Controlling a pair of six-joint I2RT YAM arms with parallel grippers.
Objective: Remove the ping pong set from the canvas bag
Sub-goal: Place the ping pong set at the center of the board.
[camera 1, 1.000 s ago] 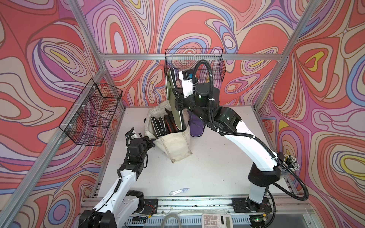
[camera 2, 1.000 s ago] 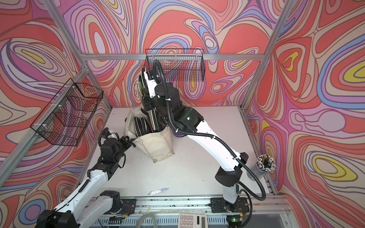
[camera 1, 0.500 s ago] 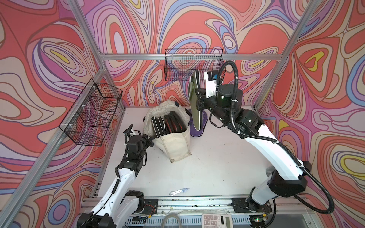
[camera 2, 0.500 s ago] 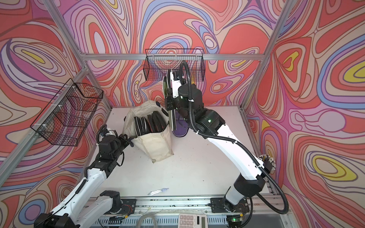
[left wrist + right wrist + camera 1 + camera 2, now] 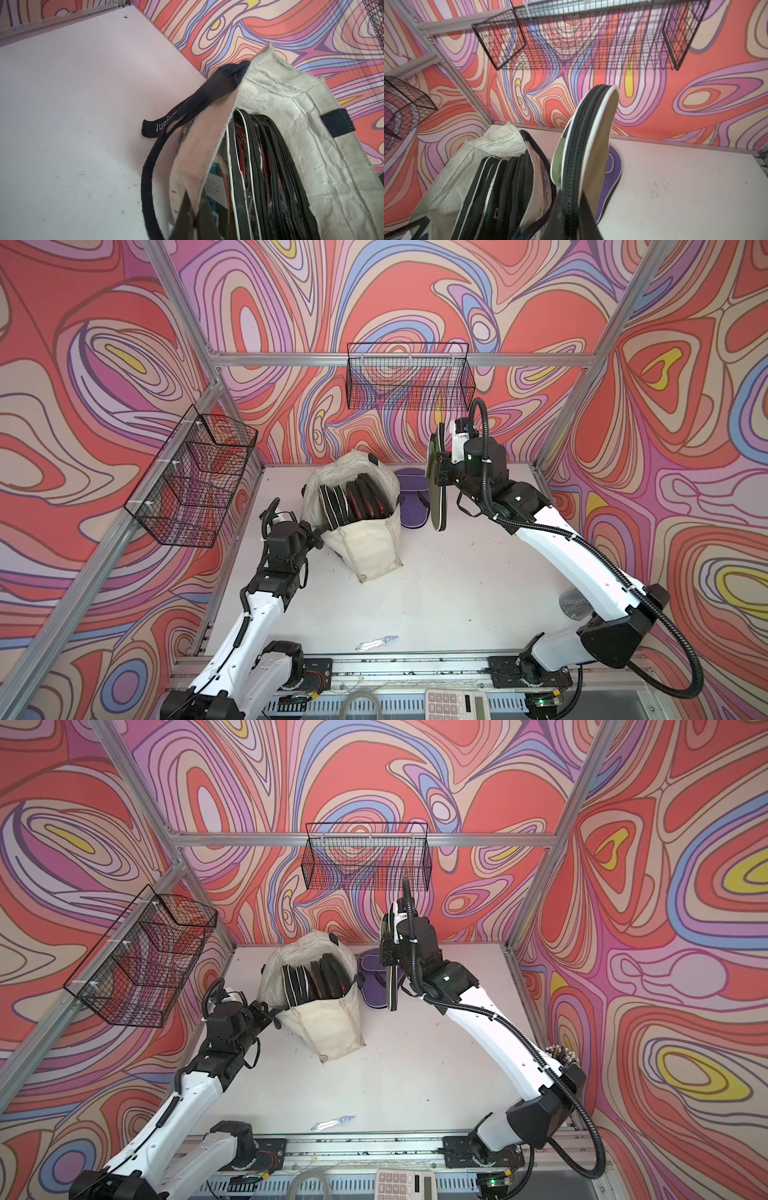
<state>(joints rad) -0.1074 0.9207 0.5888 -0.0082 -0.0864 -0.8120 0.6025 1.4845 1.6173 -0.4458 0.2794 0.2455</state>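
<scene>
The ping pong set [image 5: 437,493] [image 5: 392,986] is a flat zipped case with tan and green faces and white piping. It is out of the canvas bag [image 5: 365,547] [image 5: 328,1027] and held in the air just off the bag's 3 o'clock side. It stands on edge with its black zipper rim facing the top views. Its long axis runs along the 12-to-6 line, and its rounded end [image 5: 600,93] points to 12 o'clock, toward the back wall. Whether its 6 o'clock end touches the table [image 5: 436,593] cannot be told.

The right gripper [image 5: 441,468] [image 5: 388,955] is pinching a thin part of the case's edge partway along its length, its fingers nearly shut. The right arm rises from its base at 4 o'clock, bends at the elbow and reaches up toward 12 o'clock, with the wrist held high.

The bag stands open-mouthed at 11 o'clock of the table's middle, leaning toward 6 o'clock. More black zipped cases [image 5: 353,502] [image 5: 270,166] are packed upright inside it. A purple case [image 5: 411,502] [image 5: 612,166] lies flat on the table at 12 o'clock, between the bag and the held set.

The left gripper [image 5: 315,536] [image 5: 271,1014] is closed on the bag's rim at its 9 o'clock side. The wrist view shows the cream fabric [image 5: 199,166] pinched between the fingers, with a navy strap [image 5: 148,176] looping beside them. The left arm stretches low from 7 o'clock, its forearm nearly straight.
</scene>
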